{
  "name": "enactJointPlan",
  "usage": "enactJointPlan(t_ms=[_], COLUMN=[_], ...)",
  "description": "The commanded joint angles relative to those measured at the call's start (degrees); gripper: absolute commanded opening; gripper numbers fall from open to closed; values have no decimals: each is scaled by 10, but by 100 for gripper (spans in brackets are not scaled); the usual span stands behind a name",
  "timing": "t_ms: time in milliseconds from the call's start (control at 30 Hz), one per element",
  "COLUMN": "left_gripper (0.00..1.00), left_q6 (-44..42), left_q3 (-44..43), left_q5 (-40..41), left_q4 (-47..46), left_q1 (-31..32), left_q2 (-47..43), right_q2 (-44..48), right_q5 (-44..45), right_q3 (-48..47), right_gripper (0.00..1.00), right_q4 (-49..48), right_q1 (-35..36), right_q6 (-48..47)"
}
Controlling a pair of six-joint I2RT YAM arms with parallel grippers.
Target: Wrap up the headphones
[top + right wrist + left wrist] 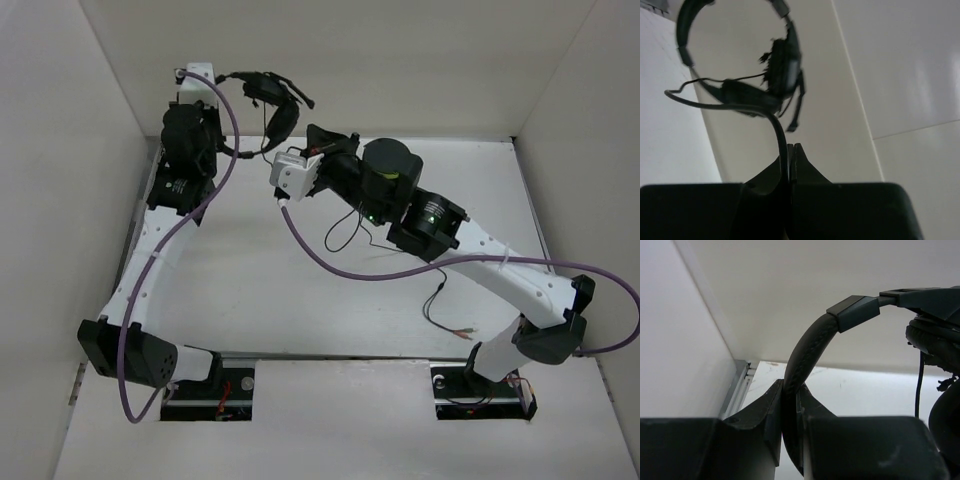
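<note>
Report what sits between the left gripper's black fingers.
The padded headband of the black over-ear headphones, clamped edge-on by the left gripper. Its lower stretch is covered by the fingers.

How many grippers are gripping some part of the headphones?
2. The left gripper clamps the headband of the headphones at the back; the right gripper pinches their thin cable nearby.

I work above a white table (250,300), closed in by a plain white back wall (380,60), left wall (50,200) and right wall (590,120); the light is soft and even.
</note>
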State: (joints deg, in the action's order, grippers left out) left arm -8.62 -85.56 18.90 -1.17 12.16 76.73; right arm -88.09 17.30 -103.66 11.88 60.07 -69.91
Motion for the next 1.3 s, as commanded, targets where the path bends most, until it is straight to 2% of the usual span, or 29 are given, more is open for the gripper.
enactJointPlan(t_ms=[0, 167, 333, 500, 633, 767, 933, 1267], left_gripper=[0, 0, 0, 0, 0, 0, 0, 0], left_q6=[-38, -64, -97, -110, -127, -122, -110, -64], left_q3=[26, 93, 153, 166, 160, 138, 113, 49], left_q5=[16, -27, -65, -140, -200, -258, -281, -331], left_q4=[-72, -44, -23, 14, 30, 57, 70, 94], left_q1=[21, 68, 120, 160, 184, 192, 193, 186], left_q2=[-31, -47, -86, -121, -148, -155, -151, -153], right_q2=[-1, -27, -34, -32, -27, -26, -43, -64], right_q5=[20, 17, 3, -17, -46, -74, -89, -128], right_q3=[-40, -76, -52, -25, -6, -2, -27, -6], right_gripper=[0, 0, 0, 2, 3, 3, 2, 2], right_q4=[-48, -95, -166, -179, -172, -138, -111, -79], right_q1=[3, -26, -103, -152, -180, -196, -208, -241], right_q6=[-59, -125, -173, -178, -159, -101, -53, 54])
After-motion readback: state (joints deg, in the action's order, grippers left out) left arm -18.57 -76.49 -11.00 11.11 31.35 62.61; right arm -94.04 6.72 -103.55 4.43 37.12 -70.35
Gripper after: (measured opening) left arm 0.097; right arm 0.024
